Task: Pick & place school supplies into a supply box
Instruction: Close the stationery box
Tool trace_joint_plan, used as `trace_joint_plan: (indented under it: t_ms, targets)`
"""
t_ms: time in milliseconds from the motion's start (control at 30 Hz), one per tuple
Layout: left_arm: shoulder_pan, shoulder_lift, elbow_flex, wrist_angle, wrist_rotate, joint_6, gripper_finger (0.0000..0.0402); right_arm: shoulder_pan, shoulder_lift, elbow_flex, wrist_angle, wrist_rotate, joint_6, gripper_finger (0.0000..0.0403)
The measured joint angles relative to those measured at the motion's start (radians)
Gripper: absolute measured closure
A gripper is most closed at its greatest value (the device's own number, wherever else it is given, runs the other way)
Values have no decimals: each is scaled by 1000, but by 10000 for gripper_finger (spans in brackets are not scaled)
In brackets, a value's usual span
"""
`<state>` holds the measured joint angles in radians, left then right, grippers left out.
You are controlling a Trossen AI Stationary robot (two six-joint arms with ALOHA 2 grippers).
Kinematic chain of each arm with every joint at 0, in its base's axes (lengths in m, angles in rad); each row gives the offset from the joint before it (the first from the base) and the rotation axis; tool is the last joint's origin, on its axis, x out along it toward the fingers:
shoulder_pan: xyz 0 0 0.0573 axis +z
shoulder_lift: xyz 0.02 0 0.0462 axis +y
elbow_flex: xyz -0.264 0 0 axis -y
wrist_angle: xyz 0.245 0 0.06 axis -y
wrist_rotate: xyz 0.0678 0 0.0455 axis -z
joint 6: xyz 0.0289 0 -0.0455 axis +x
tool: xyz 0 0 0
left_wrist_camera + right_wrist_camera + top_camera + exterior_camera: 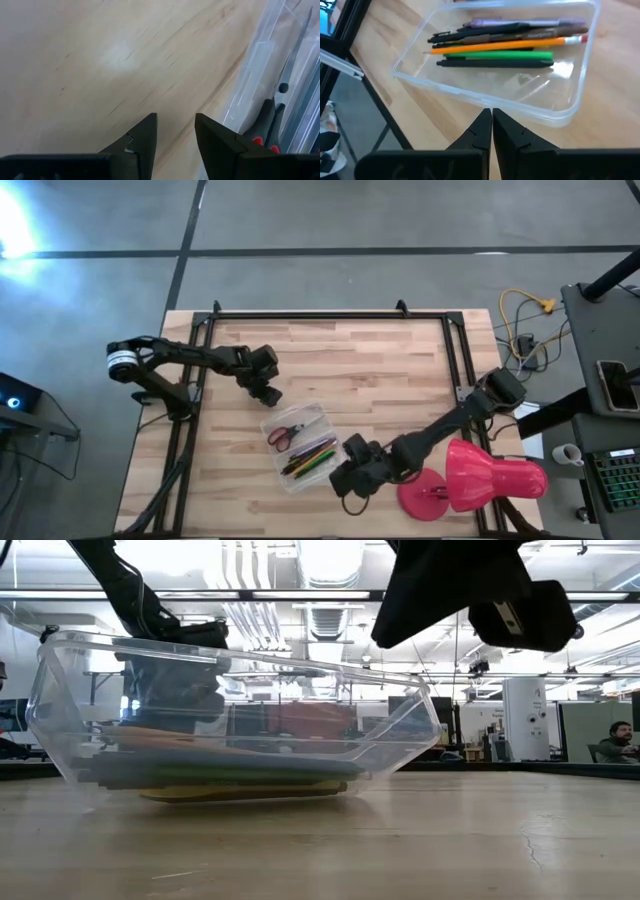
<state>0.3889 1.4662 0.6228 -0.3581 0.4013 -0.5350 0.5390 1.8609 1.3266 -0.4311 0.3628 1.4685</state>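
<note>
While I watch remotely, progress: red-handled scissors (283, 436) and coloured pens and pencils (311, 459) lie inside; I see nothing left out.
Box: clear plastic rectangular supply box (322, 413), near the bench's front edge, long axis diagonal.
Left gripper (268, 393): spread, empty, just beside the box.
Right gripper (345, 479): pressed together, empty.

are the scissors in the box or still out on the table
In the box. The high view shows the red-handled scissors lying inside the clear box, beside the pens.
</note>
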Motion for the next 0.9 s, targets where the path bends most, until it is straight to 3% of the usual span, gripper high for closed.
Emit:
trace_joint_plan:
  t_ms: [367,900]
  targets:
    - [0,1,-1,23,-6,0,280,-2,5,-34,47,-83,-16,394]
    - [-11,68,7,123,73,-46,280,-45,6,-200,210,-84,33,394]
